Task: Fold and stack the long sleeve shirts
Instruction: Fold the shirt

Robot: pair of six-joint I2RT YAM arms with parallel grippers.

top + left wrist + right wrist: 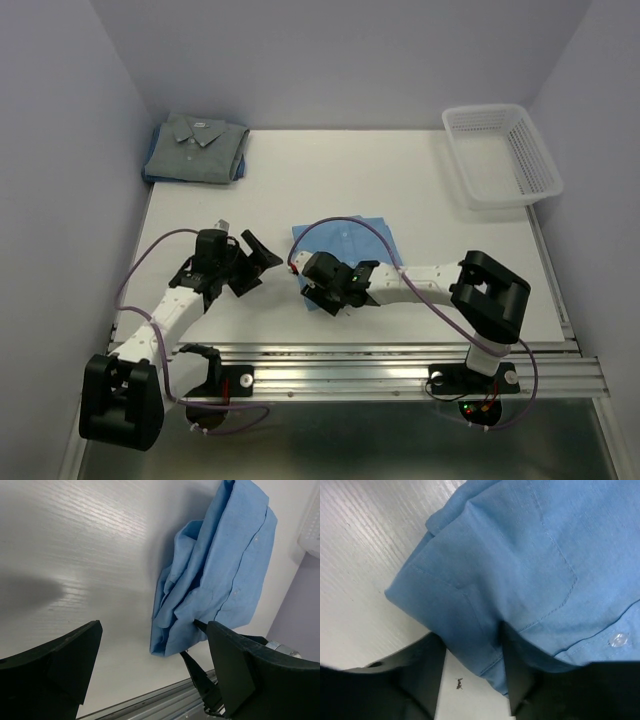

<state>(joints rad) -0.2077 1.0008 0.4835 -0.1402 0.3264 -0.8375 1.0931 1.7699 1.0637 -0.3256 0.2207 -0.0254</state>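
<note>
The blue shirt (350, 240) lies folded flat at the middle of the table (420, 200). It is a little skewed, so its right corners sit farther from the arms than a square lie would put them. As far as the top view shows, its long axis runs roughly left to right, though the right arm hides its near edge. The left wrist view agrees: there the blue shirt (225, 570) stretches away from the camera, with a stitched front seam running along its length. Which end holds the collar cannot be told.

The right gripper (322, 290) is low over the shirt's near-left corner. In its own view the blue shirt (520, 555) shows a chest pocket (545, 570) and one button (619, 640). A folded hem corner sits in the right gripper (472, 645) between the fingers (420, 675). The jaws stand partly drawn in, with cloth reaching both inner faces. Whether they truly pinch it cannot be told.

The left gripper (252, 262) hangs just left of the blue shirt, apart from it. In its own view the left gripper (152, 627) is spread wide and holds nothing, with bare table below it.

The grey shirt (195, 155) lies folded at the far-left corner of the table, well apart from both arms. Its collar sits at the far edge, so it points away from the arms, and its longer side runs left to right. A white basket (538, 150) stands at the far-right corner.
</note>
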